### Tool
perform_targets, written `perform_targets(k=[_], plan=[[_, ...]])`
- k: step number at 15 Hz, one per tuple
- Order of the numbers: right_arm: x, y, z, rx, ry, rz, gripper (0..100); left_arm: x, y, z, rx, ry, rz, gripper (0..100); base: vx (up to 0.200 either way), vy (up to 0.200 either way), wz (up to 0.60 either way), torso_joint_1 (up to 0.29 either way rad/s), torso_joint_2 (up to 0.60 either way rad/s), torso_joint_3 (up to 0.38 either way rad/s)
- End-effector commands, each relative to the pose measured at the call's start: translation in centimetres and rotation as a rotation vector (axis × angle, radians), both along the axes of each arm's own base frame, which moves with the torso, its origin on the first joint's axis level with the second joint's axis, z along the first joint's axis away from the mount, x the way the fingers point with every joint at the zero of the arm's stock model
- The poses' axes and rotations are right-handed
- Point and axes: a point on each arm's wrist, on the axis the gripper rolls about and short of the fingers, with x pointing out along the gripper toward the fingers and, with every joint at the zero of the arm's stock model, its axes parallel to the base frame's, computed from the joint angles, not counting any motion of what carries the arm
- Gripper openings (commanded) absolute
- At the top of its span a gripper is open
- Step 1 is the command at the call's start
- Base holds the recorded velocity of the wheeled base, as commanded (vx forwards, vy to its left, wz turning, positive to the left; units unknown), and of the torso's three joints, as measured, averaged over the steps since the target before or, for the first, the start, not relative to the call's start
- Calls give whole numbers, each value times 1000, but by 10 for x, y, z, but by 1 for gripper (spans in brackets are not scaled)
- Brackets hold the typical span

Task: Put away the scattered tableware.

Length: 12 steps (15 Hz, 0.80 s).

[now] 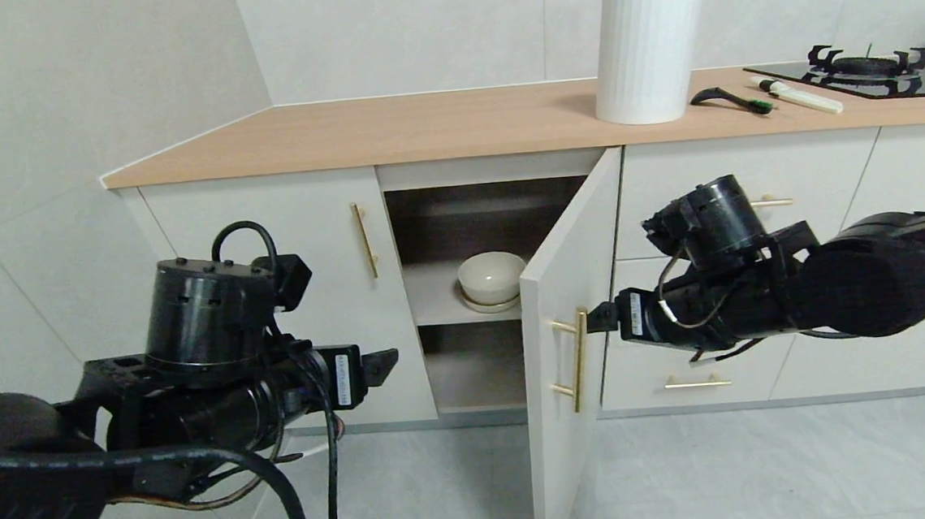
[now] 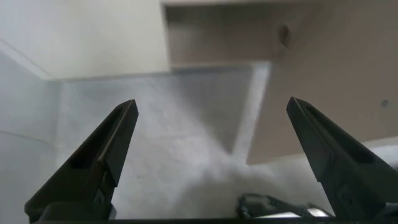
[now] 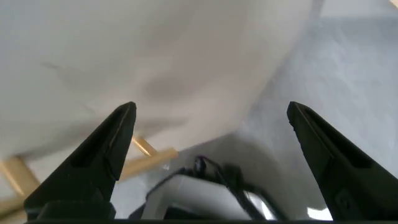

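Kitchen cabinet door (image 1: 571, 301) open, bowl (image 1: 492, 278) shelved. Vertical handle (image 1: 576, 359) just left of released right end effector (image 1: 599, 317); left end effector (image 1: 380, 364), released, farther.

Wrist sticker (image 1: 346, 379) print seems illegible.

Home kitchen: long wood-top bench (image 1: 421, 128) over white cabinets with brass handles (image 1: 363, 239), black gas hob (image 1: 873, 72) far right, tiled walls, grey tile floor.
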Motion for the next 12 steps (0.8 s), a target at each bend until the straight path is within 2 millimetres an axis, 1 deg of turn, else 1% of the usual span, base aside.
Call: perform_targets(k=[1,2,6,9,12], plan=[[30,23,-21,-12,14,17,100,-7,11,12,-12,-43,21,100,0,0,0,0,0,0],[35,26,-24,-8,17,11,100,-9,12,13,-2,-49,15,100,0,0,0,0,0,0],[45,32,-32,12,25,-12,100,-9,12,13,13,-47,9,100,0,0,0,0,0,0],[47,34,-34,31,38,-30,100,-11,21,20,31,-75,24,100,200,0,0,-7,5,7],[49,36,-35,53,28,-45,100,-5,33,24,39,-94,71,100,200,0,0,2,9,1]])
